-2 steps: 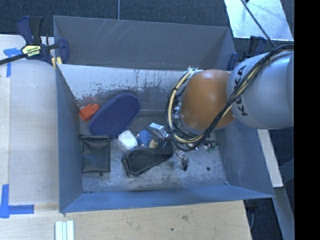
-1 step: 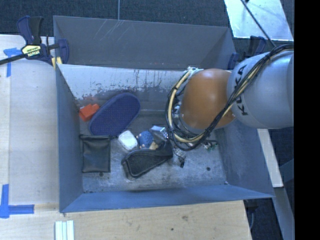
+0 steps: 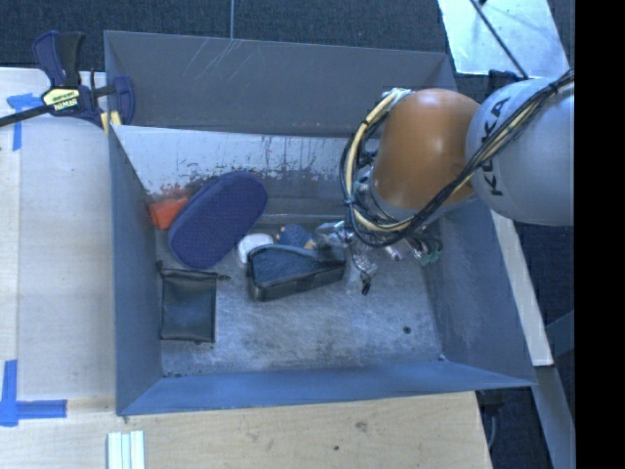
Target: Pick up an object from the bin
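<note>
My gripper [image 3: 362, 266] hangs low over the bin's middle right, mostly hidden under the arm's orange cover. Just left of it, close to or touching it, lies a dark blue and black wedge-shaped object [image 3: 291, 272] on the bin floor. Behind that object sit a small blue piece [image 3: 293, 234] and a white piece [image 3: 254, 246]. Nothing can be seen held in the gripper.
A large blue oval pad [image 3: 218, 218] leans at the back left, with an orange thing [image 3: 166, 210] behind it. A dark square pouch [image 3: 187, 306] lies at the front left. A small green thing [image 3: 431, 253] peeks out beside the arm on the right.
</note>
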You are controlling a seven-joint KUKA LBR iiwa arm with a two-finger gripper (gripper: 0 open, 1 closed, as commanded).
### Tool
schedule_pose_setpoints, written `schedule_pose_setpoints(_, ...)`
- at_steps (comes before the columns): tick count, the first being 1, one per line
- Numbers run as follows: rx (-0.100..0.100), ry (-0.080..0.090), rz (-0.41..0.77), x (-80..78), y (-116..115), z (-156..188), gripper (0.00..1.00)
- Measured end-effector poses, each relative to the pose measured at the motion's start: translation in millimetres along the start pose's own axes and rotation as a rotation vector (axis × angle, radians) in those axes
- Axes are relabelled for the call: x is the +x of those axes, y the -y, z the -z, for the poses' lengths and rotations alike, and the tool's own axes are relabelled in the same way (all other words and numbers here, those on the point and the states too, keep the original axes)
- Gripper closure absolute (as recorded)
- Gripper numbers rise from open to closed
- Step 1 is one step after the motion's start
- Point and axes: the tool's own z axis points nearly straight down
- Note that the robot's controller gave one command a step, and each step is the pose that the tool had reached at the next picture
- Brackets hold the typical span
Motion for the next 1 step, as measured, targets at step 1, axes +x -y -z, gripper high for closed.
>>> schedule_pose_setpoints(1,0.005,0.002,-0.076,54.3,84.7,45.2,1.0)
